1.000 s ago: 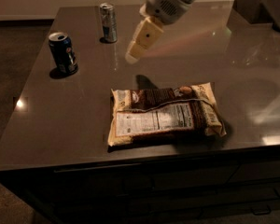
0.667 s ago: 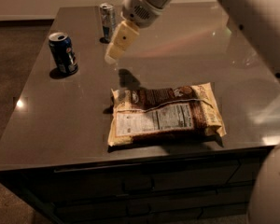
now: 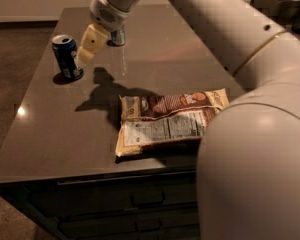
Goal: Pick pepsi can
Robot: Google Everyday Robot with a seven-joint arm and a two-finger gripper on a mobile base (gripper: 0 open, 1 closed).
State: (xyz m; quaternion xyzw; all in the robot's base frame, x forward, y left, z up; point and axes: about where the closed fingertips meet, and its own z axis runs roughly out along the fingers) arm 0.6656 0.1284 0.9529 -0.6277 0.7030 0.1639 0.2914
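- Pepsi can (image 3: 66,56): stood upright near the far left edge of the table (image 3: 55,134), long axis vertical, silver top up, dark blue side toward the camera. It held the same spot as a second before.
- Gripper (image 3: 84,55): had travelled left across the table from above its middle and now hung just to the right of the pepsi can, close beside it at about its height. Contact could not be told, but the gripper stood wide. It held nothing that showed.
- Arm (image 3: 240,39): reached in from the near right, sloping up and away to the wrist, with the cream gripper angled down and to the left. It filled far more of the right side than before.
- Shadow (image 3: 102,91): cast by the gripper on the tabletop, between the pepsi can and the snack bag.
- Slim can (image 3: 118,36): upright behind the wrist, partly hidden by it.
- Snack bag (image 3: 165,124): lay flat near the front edge, unmoved.
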